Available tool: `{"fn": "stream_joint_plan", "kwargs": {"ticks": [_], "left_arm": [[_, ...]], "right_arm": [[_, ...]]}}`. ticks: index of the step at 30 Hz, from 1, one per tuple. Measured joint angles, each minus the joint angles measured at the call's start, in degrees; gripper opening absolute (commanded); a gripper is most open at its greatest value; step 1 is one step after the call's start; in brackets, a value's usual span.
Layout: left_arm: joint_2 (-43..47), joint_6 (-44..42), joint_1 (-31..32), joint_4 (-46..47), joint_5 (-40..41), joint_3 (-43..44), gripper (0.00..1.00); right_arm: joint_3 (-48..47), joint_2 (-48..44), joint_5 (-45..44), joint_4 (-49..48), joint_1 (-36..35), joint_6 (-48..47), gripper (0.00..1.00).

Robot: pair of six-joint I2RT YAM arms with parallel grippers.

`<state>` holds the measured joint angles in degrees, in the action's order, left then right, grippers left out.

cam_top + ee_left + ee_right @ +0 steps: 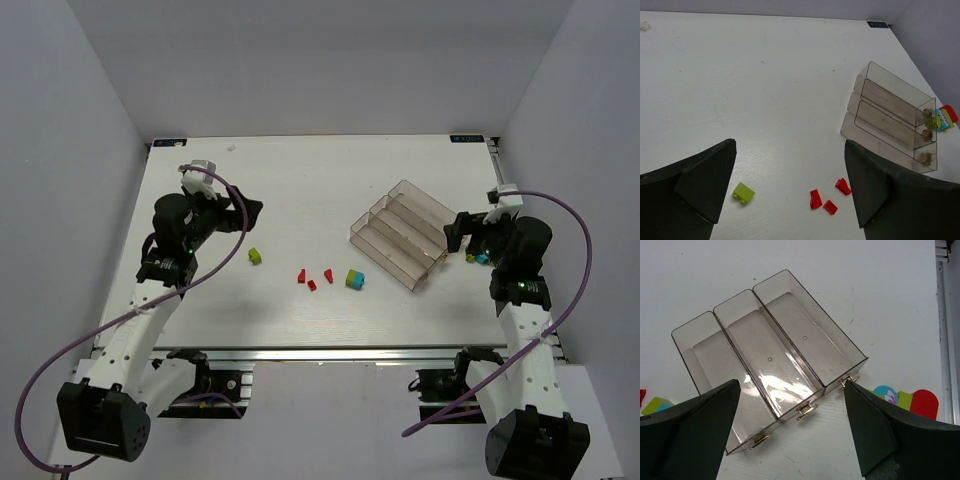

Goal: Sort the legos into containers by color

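Note:
Three clear narrow containers (398, 233) sit side by side at right of centre, all empty; they also show in the left wrist view (892, 117) and the right wrist view (770, 357). A yellow-green lego (256, 257) (743, 193), three small red legos (313, 278) (828, 197) and a cyan and yellow-green stacked lego (354, 278) lie in the middle. More coloured legos (476, 257) (905, 399) lie right of the containers. My left gripper (245, 213) (790, 185) is open above the table. My right gripper (458, 232) (790, 427) is open at the containers' near ends.
The table's right edge has a metal rail (946, 325). A white scrap (232, 147) lies at the back left. White walls enclose the table.

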<state>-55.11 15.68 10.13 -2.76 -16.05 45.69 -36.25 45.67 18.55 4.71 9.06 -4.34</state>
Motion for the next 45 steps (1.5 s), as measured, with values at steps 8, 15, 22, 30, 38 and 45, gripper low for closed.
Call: {"fn": "stream_joint_plan", "kwargs": {"ticks": [8, 15, 22, 30, 38, 45], "left_arm": [[-1.8, 1.6, 0.0, -0.2, -1.2, 0.0, 0.87], [-5.4, 3.3, 0.2, -0.7, -2.1, 0.3, 0.0], [-11.1, 5.5, 0.2, -5.2, -2.3, 2.1, 0.98], [-19.0, 9.2, 3.4, -17.1, 5.1, 6.6, 0.94], [-31.2, 13.0, 9.2, -28.5, 23.4, 16.8, 0.59], [-38.2, 20.5, 10.9, -33.5, 31.6, 16.8, 0.81]], "right_arm": [[-0.2, 0.0, 7.5, 3.3, 0.0, -7.5, 0.89], [-3.0, 0.0, 24.8, 13.1, -0.2, -24.4, 0.89], [-3.4, 2.1, 34.2, 12.9, -0.4, -23.1, 0.0], [-3.4, 4.6, 29.6, 8.5, -0.6, -11.2, 0.59], [-3.4, 4.7, 23.6, 8.5, -0.6, -7.8, 0.59], [-3.4, 4.7, 21.8, 8.5, -0.9, -7.0, 0.6]]}}
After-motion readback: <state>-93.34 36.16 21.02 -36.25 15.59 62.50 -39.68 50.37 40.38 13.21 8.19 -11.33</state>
